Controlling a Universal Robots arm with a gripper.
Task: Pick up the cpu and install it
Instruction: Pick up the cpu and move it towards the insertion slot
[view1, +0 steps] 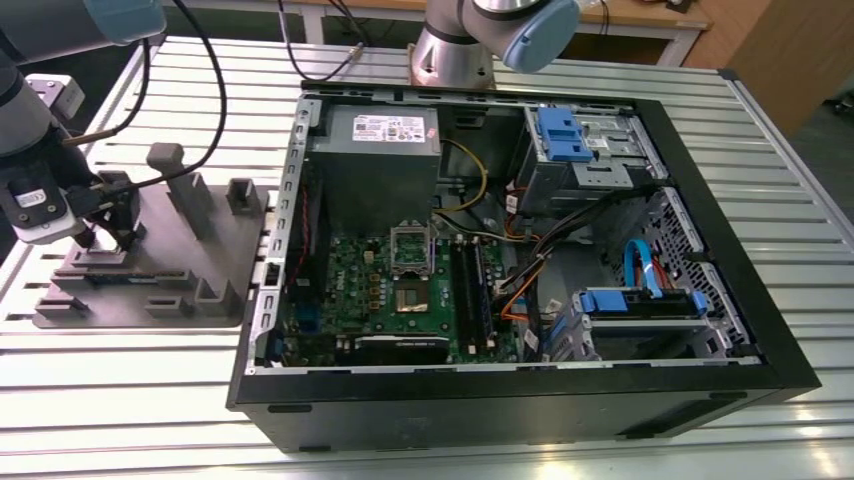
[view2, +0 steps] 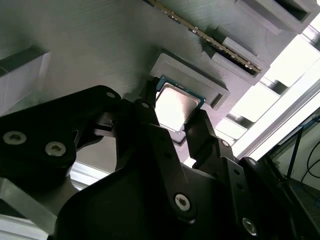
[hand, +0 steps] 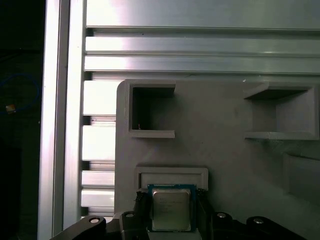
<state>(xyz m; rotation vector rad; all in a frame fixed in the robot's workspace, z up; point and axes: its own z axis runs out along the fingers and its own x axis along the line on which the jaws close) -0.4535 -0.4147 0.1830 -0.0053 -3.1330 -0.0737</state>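
The cpu, a small flat square with a silvery top and green rim, lies between my two black fingers at the low framed pocket of the grey fixture tray. In the second wrist view the cpu has a finger against each of two opposite edges. My gripper is shut on it, low over the tray at the exterior view's left, well apart from the open computer case. The green motherboard lies inside the case, and its socket has its metal frame raised.
The black computer case fills the middle and right, with a grey power-supply box, blue drive brackets and loose cables. Upright posts stand on the tray. A memory stick rests in a tray slot. Another arm's base stands behind the case.
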